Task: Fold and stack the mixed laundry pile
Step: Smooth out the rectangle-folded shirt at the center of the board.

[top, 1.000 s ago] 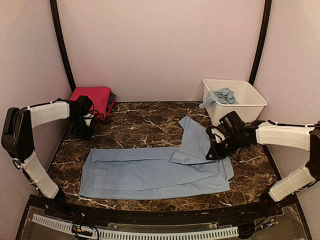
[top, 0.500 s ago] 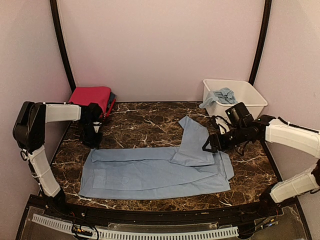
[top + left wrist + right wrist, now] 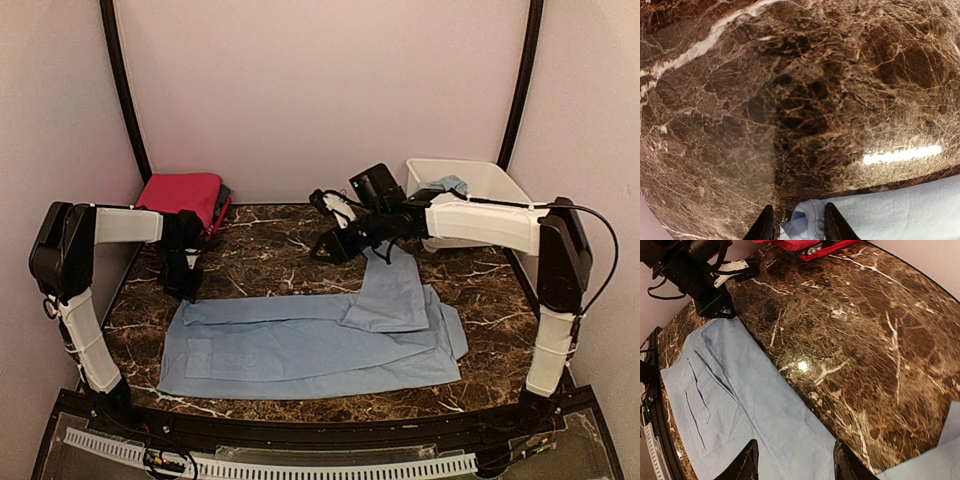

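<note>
Pale blue trousers (image 3: 300, 345) lie flat across the table's front, with one leg (image 3: 390, 290) folded up and back at the right. My left gripper (image 3: 185, 285) is down at their upper-left corner. In the left wrist view the bunched corner (image 3: 807, 220) sits between the dark fingers (image 3: 836, 226), with a gap on the left side, so the left gripper (image 3: 799, 226) is open. My right gripper (image 3: 325, 250) hovers open over the table's middle. In its own view the right gripper (image 3: 796, 465) has the trousers (image 3: 740, 405) below it and nothing between its fingers.
A folded magenta-pink stack (image 3: 185, 190) with a dark piece lies at the back left, also in the right wrist view (image 3: 800, 245). The white tub (image 3: 500, 205) at the back right holds a pale blue garment (image 3: 447, 187). The left arm (image 3: 705, 270) shows in the right wrist view.
The right gripper let go of the folded leg, opened and swung left to the table's middle. The left gripper came down onto the trousers' corner.
</note>
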